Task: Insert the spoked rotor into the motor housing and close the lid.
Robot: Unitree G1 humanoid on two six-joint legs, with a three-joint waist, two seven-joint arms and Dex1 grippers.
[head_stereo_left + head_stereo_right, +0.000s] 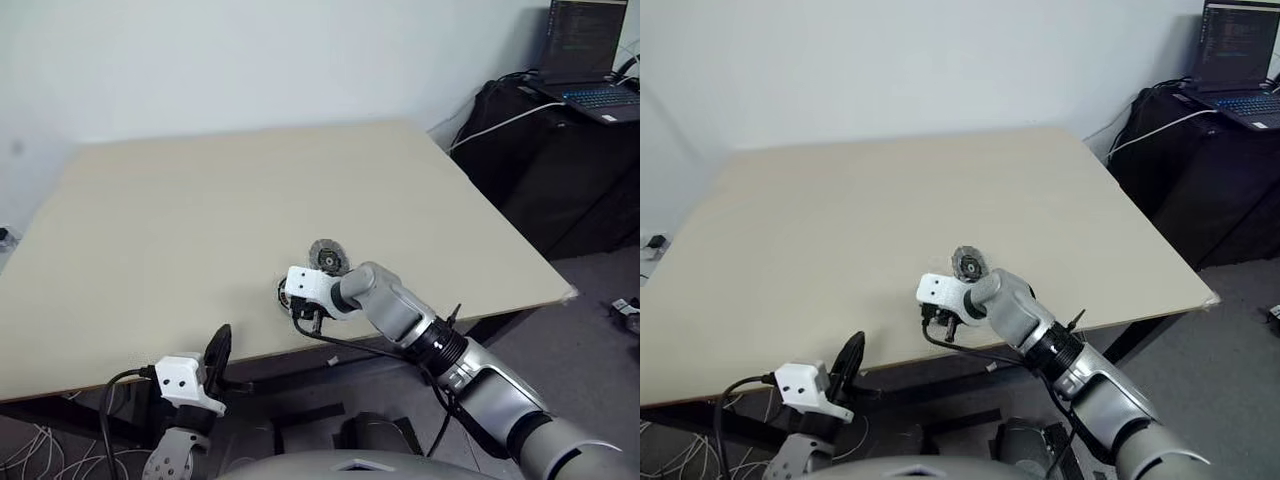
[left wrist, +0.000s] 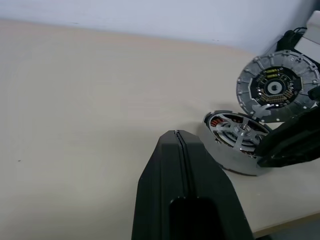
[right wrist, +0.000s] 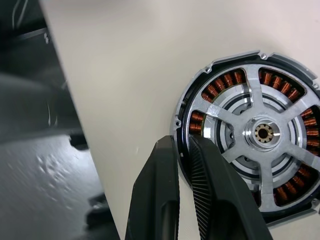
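The rotor is seated in the housing – its rim is pinched by the right gripper; the lid stands tilted just behind. Left gripper jaws are pressed together, empty.

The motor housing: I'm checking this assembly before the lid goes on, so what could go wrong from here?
The right gripper pinches the rim of the motor housing, where the spoked rotor already sits. It lies near the table edge, so a tug could drag it off. One finger lies over the copper coils and might scrape them. The lid stands tilted beside it and could topple.
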